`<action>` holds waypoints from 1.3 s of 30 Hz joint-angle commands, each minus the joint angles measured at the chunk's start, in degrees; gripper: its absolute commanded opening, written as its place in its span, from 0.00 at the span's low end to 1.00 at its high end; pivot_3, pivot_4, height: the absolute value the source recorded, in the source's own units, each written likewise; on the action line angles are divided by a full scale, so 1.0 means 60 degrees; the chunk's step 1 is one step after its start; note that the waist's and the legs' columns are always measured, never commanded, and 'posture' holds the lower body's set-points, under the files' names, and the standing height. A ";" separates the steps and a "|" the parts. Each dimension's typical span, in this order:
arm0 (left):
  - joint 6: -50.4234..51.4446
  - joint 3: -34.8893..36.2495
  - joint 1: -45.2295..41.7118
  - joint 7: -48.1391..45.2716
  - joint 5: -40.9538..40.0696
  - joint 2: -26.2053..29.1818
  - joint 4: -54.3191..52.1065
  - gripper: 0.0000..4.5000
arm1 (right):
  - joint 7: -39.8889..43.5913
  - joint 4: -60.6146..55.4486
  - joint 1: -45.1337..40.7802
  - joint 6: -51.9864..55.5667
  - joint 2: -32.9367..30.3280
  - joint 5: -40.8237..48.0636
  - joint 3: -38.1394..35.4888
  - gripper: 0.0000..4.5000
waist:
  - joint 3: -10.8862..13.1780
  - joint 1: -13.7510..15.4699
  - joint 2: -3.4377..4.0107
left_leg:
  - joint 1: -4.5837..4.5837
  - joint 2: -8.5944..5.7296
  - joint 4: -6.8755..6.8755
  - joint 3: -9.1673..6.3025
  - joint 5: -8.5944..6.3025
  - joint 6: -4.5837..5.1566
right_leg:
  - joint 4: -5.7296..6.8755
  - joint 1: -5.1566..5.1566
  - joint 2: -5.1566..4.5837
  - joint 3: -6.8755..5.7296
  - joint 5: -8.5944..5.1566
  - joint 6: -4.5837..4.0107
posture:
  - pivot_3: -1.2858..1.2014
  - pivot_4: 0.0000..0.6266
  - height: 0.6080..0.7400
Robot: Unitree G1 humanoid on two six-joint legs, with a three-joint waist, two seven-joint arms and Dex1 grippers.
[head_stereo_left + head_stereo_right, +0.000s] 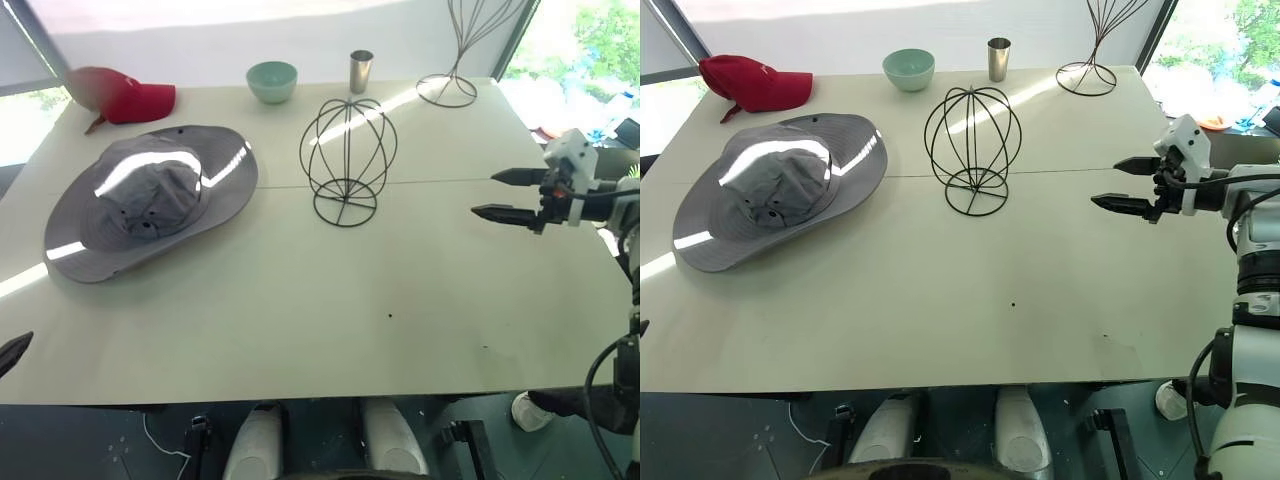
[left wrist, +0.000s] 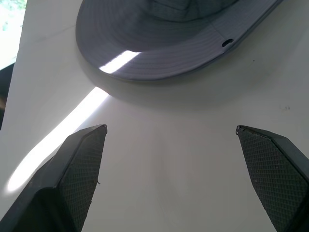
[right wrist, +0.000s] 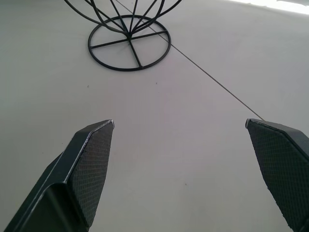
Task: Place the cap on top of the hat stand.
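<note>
The cap [image 1: 150, 200], a big grey sun hat with a wide floppy brim, lies flat on the left part of the table. To its right, near the table's middle, stands the hat stand [image 1: 347, 160], a black wire globe on a round base, bare. My right gripper [image 1: 495, 194] hovers open over the table's right side, pointing left toward the stand, a good distance from it. In the left wrist view my left gripper [image 2: 171, 130] is open above the tabletop, short of the cap's brim [image 2: 159, 53]. A tip of it shows at the table's near left edge [image 1: 14, 350].
A red baseball cap [image 1: 125, 97], a pale green bowl [image 1: 272, 81] and a metal cup [image 1: 361, 71] line the far edge. A taller thin-stemmed wire stand [image 1: 455, 60] stands at the far right. The table [image 1: 330, 330] has open surface in front.
</note>
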 commanded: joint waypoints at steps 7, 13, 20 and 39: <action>0.0277 0.0489 -0.0102 0.0011 -0.0175 0.0018 -0.0240 1.00 | -0.0021 0.0308 -0.0198 -0.0393 -0.0054 -0.0089 -0.0032 0.99 | 0.0000 0.0001 0.0000 | 0.0000 0.0000 0.0000 0.0002 0.0000 0.0000 | 0.0001 0.0000 0.0000 0.0000 0.0000 0.0001 | 0.52 0.24 1.00; 0.0598 0.0355 -0.0253 -0.0134 -0.0386 0.0091 -0.0446 1.00 | -0.0029 0.0440 -0.0199 -0.0480 -0.0068 -0.0157 -0.0040 0.99 | 0.0001 -0.0005 0.0002 | 0.0000 0.0000 0.0000 0.0005 0.0000 0.0000 | 0.0002 0.0000 0.0000 0.0002 0.0001 0.0001 | 0.52 0.24 1.00; 0.0426 -0.0269 -0.0724 -0.0286 -0.0144 0.0542 -0.1859 1.00 | 0.0011 0.0026 -0.0319 -0.0731 -0.0150 -0.0083 -0.0050 0.99 | 0.0001 0.0021 0.0001 | 0.0000 0.0000 0.0002 0.0006 0.0000 0.0000 | 0.0004 0.0001 0.0000 0.0003 0.0002 0.0003 | 0.52 0.24 1.00; -0.1497 -0.8084 -0.6271 0.3293 0.6002 0.1435 -0.1726 1.00 | 0.0248 -0.9172 0.2729 0.4183 -0.1368 0.4060 -0.1709 0.99 | 0.0018 0.0054 0.0025 | -0.0002 0.0000 0.0003 0.0000 -0.0001 0.0005 | 0.0028 -0.0003 0.0006 0.0005 0.0021 0.0038 | 0.52 0.24 1.00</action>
